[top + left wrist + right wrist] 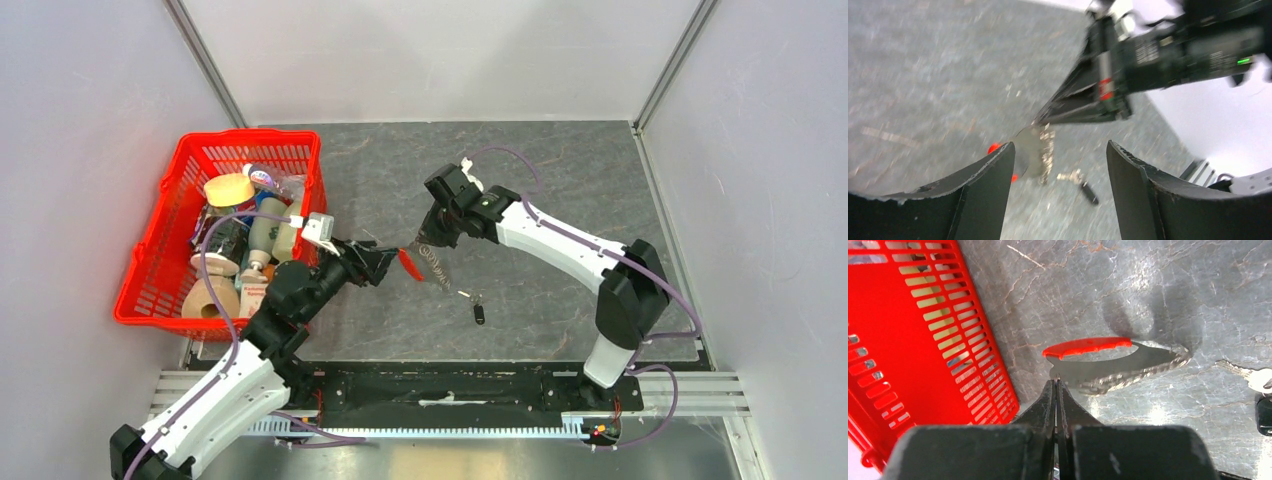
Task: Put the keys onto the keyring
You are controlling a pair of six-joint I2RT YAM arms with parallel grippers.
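The right claw (1056, 382) is shut tight and pinches one end of the keyring (1148, 357). The keyring is a flat grey metal loop with a row of little rings along one edge. A bright red strip (1088, 346) curves along its other edge. The keyring sticks out from the tips of the right claw, and its dark shadow falls on the table (560, 200) just behind it. The left claw (1060, 150) has its two fingers wide apart and holds nothing. It points at the keyring from the other side, and the red strip is right next to one of its fingertips. Whether they touch cannot be told, because the left wrist view is blurry. The keys (476, 306) lie flat on the grey table, near the keyring but not touching it, a bit closer to the arm bases. They are a tiny silver key joined to a small black fob. No claw touches them. A red basket (150, 270) sits on the left side of the table, with bottles (262, 235) inside.
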